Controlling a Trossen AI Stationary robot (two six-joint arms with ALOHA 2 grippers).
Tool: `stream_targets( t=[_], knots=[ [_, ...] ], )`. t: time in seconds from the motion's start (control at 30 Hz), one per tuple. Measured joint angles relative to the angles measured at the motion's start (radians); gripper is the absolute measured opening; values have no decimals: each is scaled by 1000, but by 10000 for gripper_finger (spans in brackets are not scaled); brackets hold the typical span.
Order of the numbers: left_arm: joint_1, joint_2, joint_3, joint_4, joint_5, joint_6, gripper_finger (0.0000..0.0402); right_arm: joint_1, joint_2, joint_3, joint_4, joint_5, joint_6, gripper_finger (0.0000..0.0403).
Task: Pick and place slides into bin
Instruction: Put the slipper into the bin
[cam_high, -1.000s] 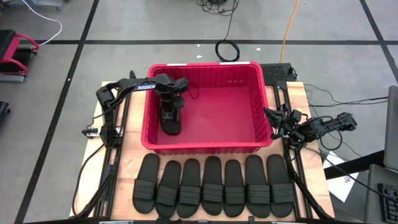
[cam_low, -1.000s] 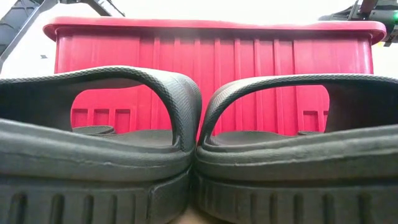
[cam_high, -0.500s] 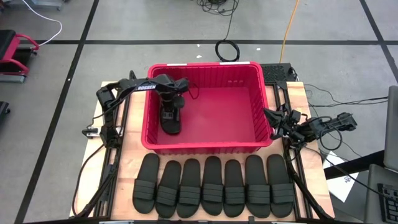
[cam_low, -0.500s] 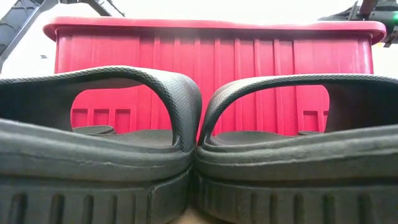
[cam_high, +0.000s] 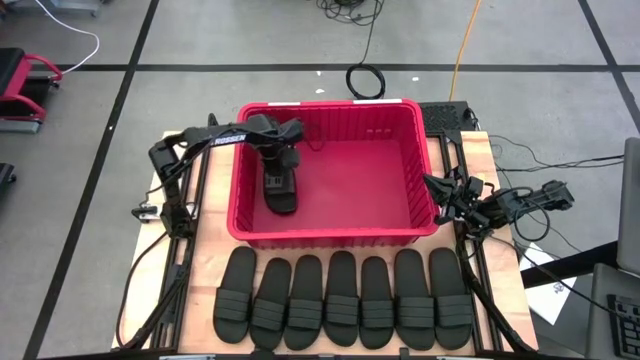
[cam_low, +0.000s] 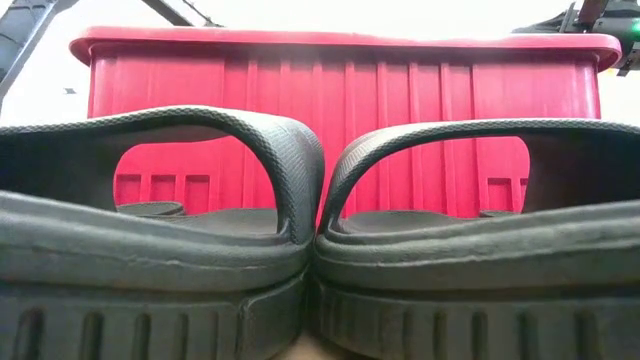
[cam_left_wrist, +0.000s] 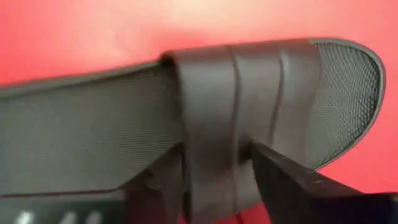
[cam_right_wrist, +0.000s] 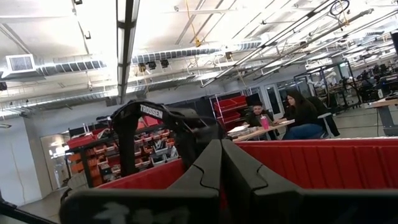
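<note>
Loosened, left hand (cam_left_wrist: 214, 180) straddles ribbed rubbery slide (cam_left_wrist: 205, 118) on smooth red bin (cam_high: 330, 232).

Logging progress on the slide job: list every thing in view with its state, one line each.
bin: upright, one slide inside.
slide in the bin: flat on the floor, strap between the left gripper's fingers.
row of seven slides: on the table, untouched.
left gripper: inside the bin, open.
right gripper: shut, beside the bin.

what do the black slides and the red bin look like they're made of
The slides: apparently rubbery foam or moulded rubber, matte black, with ribbed straps and a fine pebbled footbed, seen on the slide in the bin.
The bin: apparently rigid moulded plastic with a slight sheen, vertical ribs, a thick rim and small slots in its walls.
</note>
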Motion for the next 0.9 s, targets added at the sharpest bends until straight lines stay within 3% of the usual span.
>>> stream_targets(
  t=[0.2, 0.43, 0.7, 0.8, 0.9],
  knots=[
    [-9, -45, 34, -60, 1, 12, 254, 0, 0, 0, 1, 0, 0, 0],
    [-33, -54, 34, -170, 8, -35, 259, 0, 0, 0, 0, 0, 0, 0],
    [-154, -90, 96, -18, 53, -36, 193, 0, 0, 0, 0, 0, 0, 0],
    [-191, -72, 124, 74, 54, -51, 141, 0, 0, 0, 3, 0, 0, 0],
    [-212, -32, 124, 132, 76, -53, 64, 0, 0, 0, 7, 0, 0, 0]
  ],
)
